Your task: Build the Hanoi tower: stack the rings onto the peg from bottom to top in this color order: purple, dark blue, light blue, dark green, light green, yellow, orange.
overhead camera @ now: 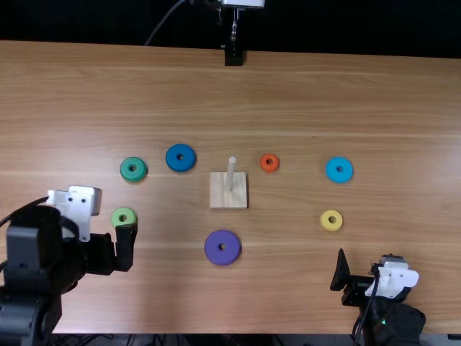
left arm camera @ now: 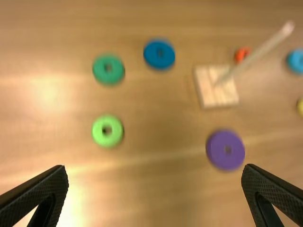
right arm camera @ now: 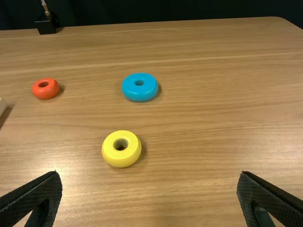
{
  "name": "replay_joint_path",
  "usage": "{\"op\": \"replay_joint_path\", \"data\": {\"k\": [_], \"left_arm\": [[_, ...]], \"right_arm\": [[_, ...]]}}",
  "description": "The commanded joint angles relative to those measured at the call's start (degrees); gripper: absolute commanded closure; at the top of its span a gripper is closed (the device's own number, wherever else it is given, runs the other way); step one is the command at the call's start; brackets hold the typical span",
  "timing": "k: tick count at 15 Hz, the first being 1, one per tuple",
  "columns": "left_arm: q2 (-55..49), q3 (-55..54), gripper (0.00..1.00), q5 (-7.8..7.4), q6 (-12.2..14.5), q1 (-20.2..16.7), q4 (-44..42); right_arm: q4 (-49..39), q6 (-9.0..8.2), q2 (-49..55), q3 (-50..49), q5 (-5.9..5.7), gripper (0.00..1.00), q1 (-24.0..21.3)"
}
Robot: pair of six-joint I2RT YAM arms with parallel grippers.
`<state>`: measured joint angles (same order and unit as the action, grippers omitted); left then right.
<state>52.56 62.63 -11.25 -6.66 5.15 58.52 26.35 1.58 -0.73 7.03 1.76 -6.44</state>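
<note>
Wooden peg (overhead camera: 230,174), seven rings (overhead camera: 213,251) lying apart

The light brown wooden table (overhead camera: 288,288) is brightly lit. In the left wrist view, its grain is blurred and pale glare is reflected. In the right wrist view, a soft shadow is cast beside the thick, round yellow ring (right arm camera: 121,157).

left wrist view: blurred | yellow ring (left arm camera: 300,107) cropped | right wrist view: peg base (right arm camera: 2,105) cropped
</note>
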Motion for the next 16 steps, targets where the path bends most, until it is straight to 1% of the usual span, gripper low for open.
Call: {"op": "replay_joint_path", "data": {"k": [1, 2, 4, 6, 7, 8, 9, 11, 13, 15, 16], "left_arm": [[3.52, 4.08, 0.0, 4.28, 0.75, 2.15, 3.49], [6.6, 5.75, 0.0, 6.39, 0.75, 3.91, 6.34], [12.22, 8.82, 0.0, 8.61, 0.75, 9.0, 9.51], [16.79, 9.62, 0.0, 11.67, 0.85, 14.01, 9.4], [18.81, 9.62, 0.0, 12.83, 1.8, 16.21, 8.77], [21.1, 9.53, 0.0, 13.14, 3.07, 18.14, 8.77], [24.17, 9.53, 0.0, 13.14, 3.81, 20.25, 8.56], [30.5, 10.05, 0.0, 13.14, 3.81, 25.35, 8.45], [34.37, 11.81, 0.0, 13.25, 3.81, 28.34, 8.24], [38.06, 12.78, 0.0, 13.04, 3.6, 31.5, 7.61], [39.29, 12.87, 0.0, 13.04, 3.28, 32.29, 4.86]], "right_arm": [[3.24, 0.0, 0.73, -6.15, 0.14, 0.0, -0.42], [3.24, 0.0, 0.73, -6.15, 0.14, 0.0, -0.42], [3.24, 0.0, 0.73, -6.15, 0.14, 0.0, -0.42], [3.24, 0.0, 0.73, -6.15, 0.14, 0.0, -0.42], [3.24, 0.0, 0.73, -6.15, 0.14, 0.0, -0.42], [3.24, 0.0, 0.73, -6.24, 0.14, 0.0, -0.42], [3.24, 0.0, 0.73, -6.15, 0.14, 0.0, -0.42], [3.24, 0.0, 0.73, -6.15, 0.14, 0.0, -0.42], [3.24, 0.0, 0.73, -6.24, 0.14, 0.0, -0.42], [3.24, 0.0, 0.73, -6.15, 0.14, 0.0, -0.42], [3.24, 0.0, 0.73, -6.15, 0.14, 0.0, -0.42]]}}
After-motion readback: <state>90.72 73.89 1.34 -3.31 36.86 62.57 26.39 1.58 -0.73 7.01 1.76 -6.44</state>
